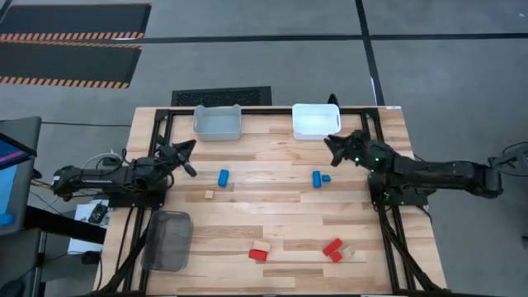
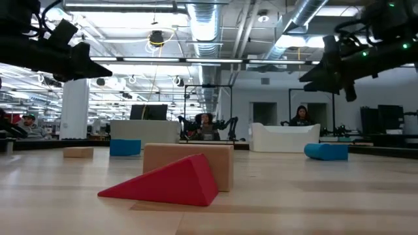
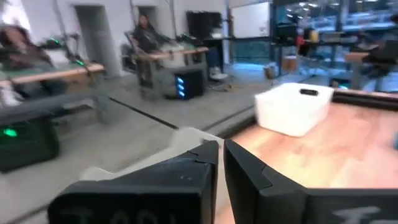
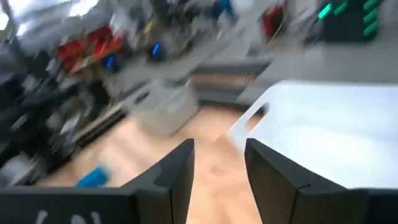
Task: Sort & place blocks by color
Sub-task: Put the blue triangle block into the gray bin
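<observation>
1. Grippers first: we see the left gripper (image 1: 189, 146) raised over the table's left side, its fingers (image 3: 208, 155) pressed almost together with nothing between them.
2. We see the right gripper (image 1: 332, 142) raised by the white bin (image 1: 316, 120), fingers (image 4: 177, 163) spread apart and empty.
3. Just ahead of the left gripper sits the grey bin (image 1: 218, 122); a blue block (image 1: 223, 176) lies on the wood below and beside its fingertips, and a small tan block (image 1: 209, 195) lies a little farther the same way.
4. Near the right gripper, toward the table's middle, we find another blue block (image 1: 317, 178) with a smaller blue piece (image 1: 326, 177) touching it.
5. Well away from both grippers, at the near edge, a red wedge (image 2: 167, 181) rests against a tan cuboid (image 2: 215, 158).
6. Farther along that edge lie two red blocks (image 1: 333, 248) with a pale piece (image 1: 349, 251) just beside them.
7. A dark see-through bin (image 1: 167, 240) sits on the near side of the left arm, well apart from its gripper.
</observation>
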Available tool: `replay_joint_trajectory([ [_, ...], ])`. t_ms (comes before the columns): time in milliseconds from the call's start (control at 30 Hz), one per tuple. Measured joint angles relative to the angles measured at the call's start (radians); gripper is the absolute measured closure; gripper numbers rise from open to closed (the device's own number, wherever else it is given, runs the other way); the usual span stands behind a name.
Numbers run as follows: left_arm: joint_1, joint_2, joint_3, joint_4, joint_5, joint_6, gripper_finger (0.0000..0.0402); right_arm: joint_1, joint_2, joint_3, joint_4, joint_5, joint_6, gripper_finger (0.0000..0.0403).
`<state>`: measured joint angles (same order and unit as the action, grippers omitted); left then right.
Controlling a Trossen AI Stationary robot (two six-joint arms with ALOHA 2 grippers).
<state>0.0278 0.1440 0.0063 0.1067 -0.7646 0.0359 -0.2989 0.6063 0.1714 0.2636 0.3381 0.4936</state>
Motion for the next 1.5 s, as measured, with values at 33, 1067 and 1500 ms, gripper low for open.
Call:
replay_joint_trajectory([
  [33, 0.000, 0.008, 0.000, -0.028, 0.036, -0.018, 0.0380, 0.010, 0.021, 0.027, -0.057, -0.028, -0.008, 0.0231],
  [1067, -0.112, 0.164, 0.004, 0.159, -0.134, -0.011, 0.0354, 0.244, 0.397, 0.549, -0.859, 0.134, -0.154, 0.0248],
  [1500, -0.143, 0.164, 0.003, 0.066, -0.013, -0.106, 0.0324, 0.234, 0.493, 0.544, -0.946, 0.016, -0.047, 0.0245],
])
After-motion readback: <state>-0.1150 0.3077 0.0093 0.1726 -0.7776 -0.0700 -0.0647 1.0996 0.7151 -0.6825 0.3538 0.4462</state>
